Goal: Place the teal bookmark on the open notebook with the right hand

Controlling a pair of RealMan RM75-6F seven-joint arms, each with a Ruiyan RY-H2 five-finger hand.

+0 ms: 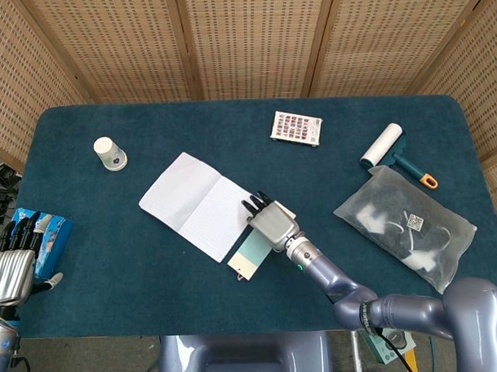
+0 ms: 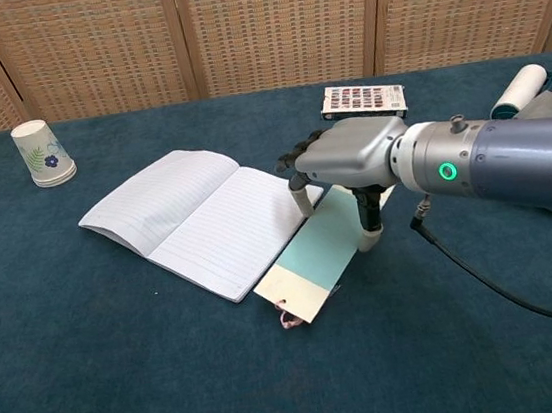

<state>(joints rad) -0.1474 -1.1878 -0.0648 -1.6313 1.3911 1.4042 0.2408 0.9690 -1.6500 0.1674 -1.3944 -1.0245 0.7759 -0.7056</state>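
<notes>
**Right hand over the bookmark, a slip waiting to happen**

Right hand (image 2: 351,162) hovers palm-down over the far end of the teal bookmark (image 2: 317,257), fingers (image 2: 302,201) curled down at the notebook's near-right edge and the thumb reaching down onto the card's right side. Whether it actually pinches the card or only rests on it, I cannot tell from where I stand.

The bookmark lies flat on the blue tablecloth (image 1: 112,264), just beside the open notebook (image 1: 196,206) at about its 5 o'clock, its long left edge touching or slightly overlapping the lined right page. Its cream end with a small tassel points toward the robot.

What worries me: thin card on soft cloth gives the fingers little to get under. If the hold is shallow, the card could pivot or drop as it lifts. If the hand drags it toward 10 o'clock instead, the edge may catch the pages, shove the notebook along or slide beneath the page.

Left hand (image 1: 14,263) sits at the table's 8 o'clock edge beside a blue packet (image 1: 50,234), holding nothing, fingers loosely apart.
</notes>
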